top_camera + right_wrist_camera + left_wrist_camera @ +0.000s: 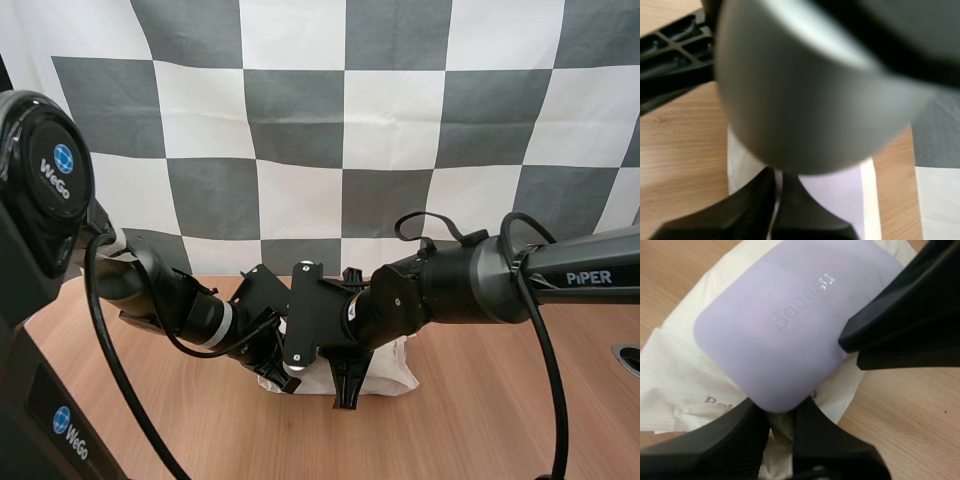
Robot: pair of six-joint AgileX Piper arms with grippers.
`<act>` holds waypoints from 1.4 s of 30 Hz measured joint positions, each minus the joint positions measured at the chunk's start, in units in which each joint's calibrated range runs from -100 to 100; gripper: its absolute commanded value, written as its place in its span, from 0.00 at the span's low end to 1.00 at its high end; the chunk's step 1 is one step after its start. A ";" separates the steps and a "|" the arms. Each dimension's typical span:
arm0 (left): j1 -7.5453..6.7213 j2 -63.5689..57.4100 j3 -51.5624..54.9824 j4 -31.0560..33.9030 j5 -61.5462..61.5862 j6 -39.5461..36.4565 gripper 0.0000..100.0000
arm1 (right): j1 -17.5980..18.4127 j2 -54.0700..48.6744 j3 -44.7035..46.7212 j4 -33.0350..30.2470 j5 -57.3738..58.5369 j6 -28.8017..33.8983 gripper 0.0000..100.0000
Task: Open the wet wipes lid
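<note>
My left gripper point(780, 414) stands at the near rim of the flat lilac plastic lid point(775, 325). Its jaws are only a little apart, and white film shows in the gap. I think this is the place to catch the rim and lift it. My right gripper point(779, 176), its jaws almost together as one wedge, rests at the lid's side, probably to hold down the soft white pack of wet wipes point(675, 385). The lid lies flat and closed, with an embossed word on it. The pack lies on the light wooden table point(910, 415).
</note>
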 measured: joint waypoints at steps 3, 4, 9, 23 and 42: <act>0.00 0.00 0.00 0.00 0.00 0.00 0.00 | 0.00 0.00 0.00 0.00 0.00 0.00 0.00; 0.00 0.00 0.00 0.08 0.00 0.00 0.00 | 0.00 0.00 0.00 0.00 0.00 0.00 0.00; 0.00 0.00 0.00 0.39 0.00 0.00 0.00 | 0.00 0.00 0.00 -0.44 -0.31 0.00 0.00; 0.00 0.00 -0.02 2.94 -0.16 0.00 0.00 | 0.00 0.00 0.00 -1.07 -4.81 0.13 0.00; 0.00 0.00 -0.02 3.05 -0.16 0.00 0.00 | 0.00 -0.33 -2.49 -2.84 -5.93 1.28 0.00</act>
